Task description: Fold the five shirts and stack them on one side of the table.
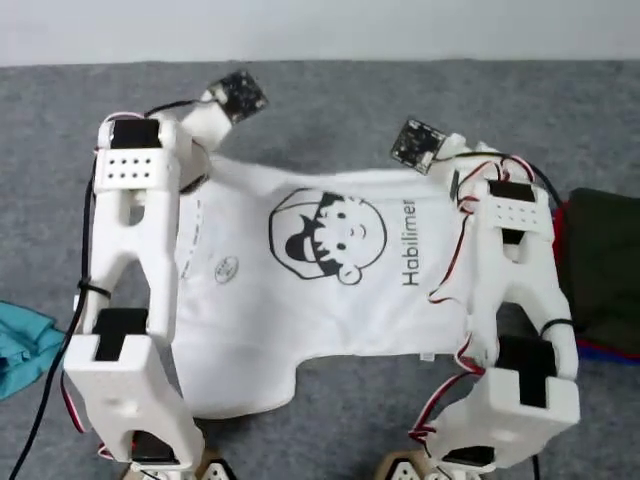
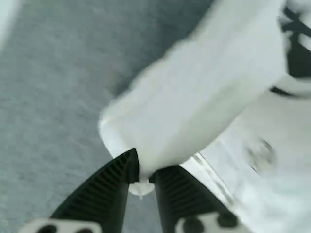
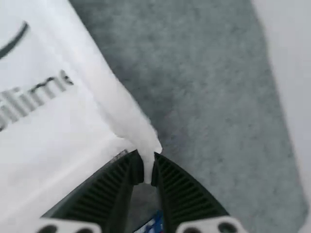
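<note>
Crumpled teal cloth (image 1: 22, 340) at the table's 8 o'clock edge, unfolded. Left gripper (image 2: 143, 172) is clamped on the 10 o'clock corner of the white cartoon-print cotton shirt (image 1: 310, 310), which lies spread at the centre of the grey carpeted table (image 1: 330, 110). Right gripper (image 3: 144, 164) pinches the shirt's 2 o'clock corner. Dark folded pile (image 1: 600, 265) at 3 o'clock. Probably the opening fold: next, carry both corners level toward 6 o'clock.

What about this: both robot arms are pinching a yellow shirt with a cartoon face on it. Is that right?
Not quite: the shirt is white, not yellow, as the high view shows. The left arm and right arm are pinching a white shirt with a cartoon face on it.
</note>
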Action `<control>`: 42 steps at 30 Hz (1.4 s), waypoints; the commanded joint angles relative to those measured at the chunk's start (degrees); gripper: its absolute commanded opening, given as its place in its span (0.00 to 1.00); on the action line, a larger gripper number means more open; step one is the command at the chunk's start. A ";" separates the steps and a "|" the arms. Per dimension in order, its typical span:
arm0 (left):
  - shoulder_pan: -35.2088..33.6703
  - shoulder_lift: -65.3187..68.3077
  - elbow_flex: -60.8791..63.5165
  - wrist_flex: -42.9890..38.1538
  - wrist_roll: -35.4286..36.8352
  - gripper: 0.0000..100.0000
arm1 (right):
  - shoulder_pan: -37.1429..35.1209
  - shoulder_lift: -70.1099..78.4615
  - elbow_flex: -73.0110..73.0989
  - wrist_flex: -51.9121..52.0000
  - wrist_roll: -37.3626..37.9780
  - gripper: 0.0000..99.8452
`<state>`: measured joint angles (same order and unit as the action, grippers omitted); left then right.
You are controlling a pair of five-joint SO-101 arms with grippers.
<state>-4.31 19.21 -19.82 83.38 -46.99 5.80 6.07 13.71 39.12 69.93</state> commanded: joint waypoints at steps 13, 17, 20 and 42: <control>5.80 -28.22 31.34 17.32 -9.49 0.01 | 3.03 -11.91 -3.16 36.26 4.92 0.01; 10.02 -36.13 46.29 17.23 -9.49 0.01 | 3.91 -13.32 -1.76 42.24 8.00 0.01; 12.57 -40.44 54.46 17.23 -9.49 0.01 | 4.62 -14.64 1.49 43.82 10.20 0.01; 11.43 -46.59 66.42 17.23 -19.34 0.01 | 6.64 -22.90 15.47 43.56 13.80 0.01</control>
<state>7.38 -25.80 46.46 98.77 -64.92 11.25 -14.15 29.45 82.46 82.77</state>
